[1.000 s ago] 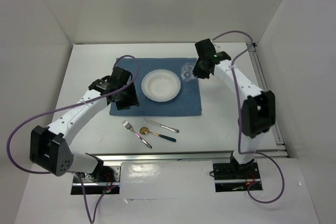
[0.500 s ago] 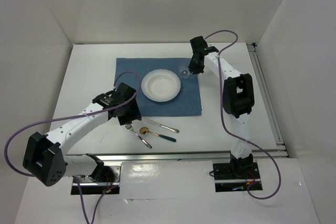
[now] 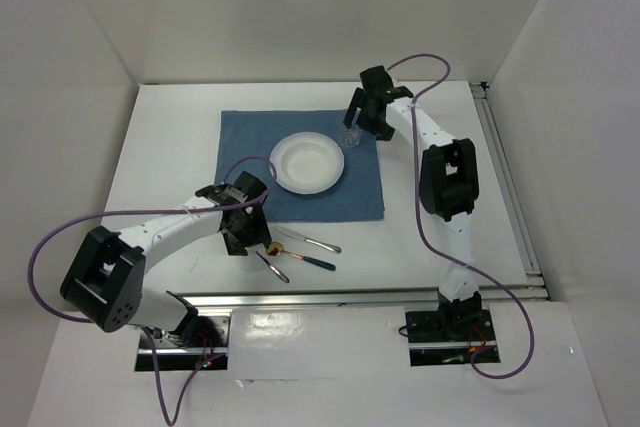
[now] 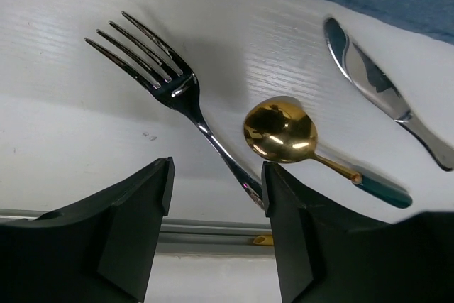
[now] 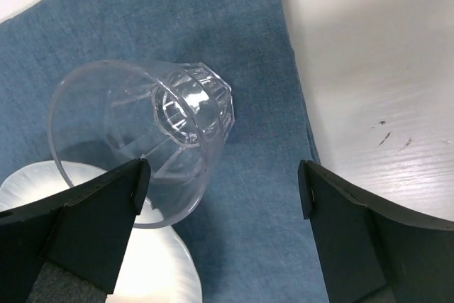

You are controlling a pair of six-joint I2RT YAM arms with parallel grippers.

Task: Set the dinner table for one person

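On the white dinner table lies a blue placemat with a white plate on it. A clear glass stands upright on the mat beside the plate. My right gripper is open wide above it, the glass near the left finger. A silver fork, a gold spoon with a teal handle and a knife lie on the table in front of the mat. My left gripper hangs open low over the fork's handle, which runs along the right finger's inner face.
A metal rail runs along the table's near edge, just in front of the cutlery. White walls enclose the table on three sides. Purple cables loop from both arms.
My right gripper has opened and let go of the glass on the mat's far right corner. My left arm has swung from the mat's left edge toward the near edge, down over the fork.
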